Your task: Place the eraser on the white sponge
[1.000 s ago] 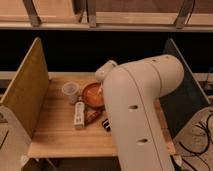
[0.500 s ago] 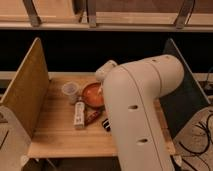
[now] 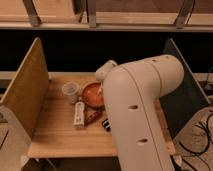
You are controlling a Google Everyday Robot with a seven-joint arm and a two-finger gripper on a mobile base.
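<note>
The eraser (image 3: 106, 124), a small black flat block, lies on the wooden table (image 3: 55, 140), partly hidden by my big white arm (image 3: 140, 115). The white sponge (image 3: 79, 114), an oblong pale block, lies left of it, with a reddish-brown lumpy object (image 3: 92, 117) between the two. My gripper does not show: the arm's bulk fills the right half of the table and only a pale rounded end of the arm (image 3: 105, 70) shows behind the bowl.
An orange bowl (image 3: 92, 94) and a small pale cup (image 3: 71, 90) stand at the back of the table. A wooden side panel (image 3: 27, 90) bounds the left, a dark panel (image 3: 182, 95) the right. A dark shelf opening lies behind.
</note>
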